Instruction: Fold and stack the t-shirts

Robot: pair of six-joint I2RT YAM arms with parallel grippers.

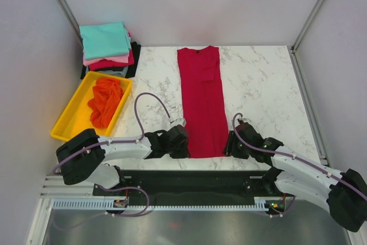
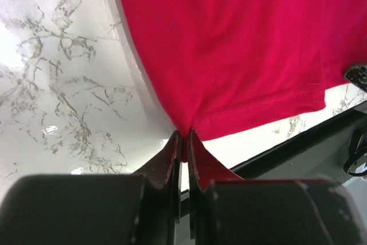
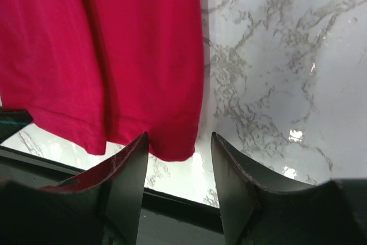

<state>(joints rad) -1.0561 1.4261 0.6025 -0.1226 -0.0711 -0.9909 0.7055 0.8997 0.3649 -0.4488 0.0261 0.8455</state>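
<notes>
I see the red shirt (image 1: 202, 101) folded into a long strip, running 12 to 6 down the middle of the table (image 1: 264, 84). My left claw (image 2: 183, 137) is clenched on the hem corner at the strip's 7 o'clock, and the cloth puckers into the closed tips. My right claw (image 3: 179, 139) sits at the 5 o'clock corner, released, its jaws apart with the hem corner between them. At the table's 10 o'clock is a stack (image 1: 106, 47) of folded shirts, teal on top. At 8 o'clock an orange shirt (image 1: 104, 101) lies crumpled in the tray (image 1: 64, 123).
</notes>
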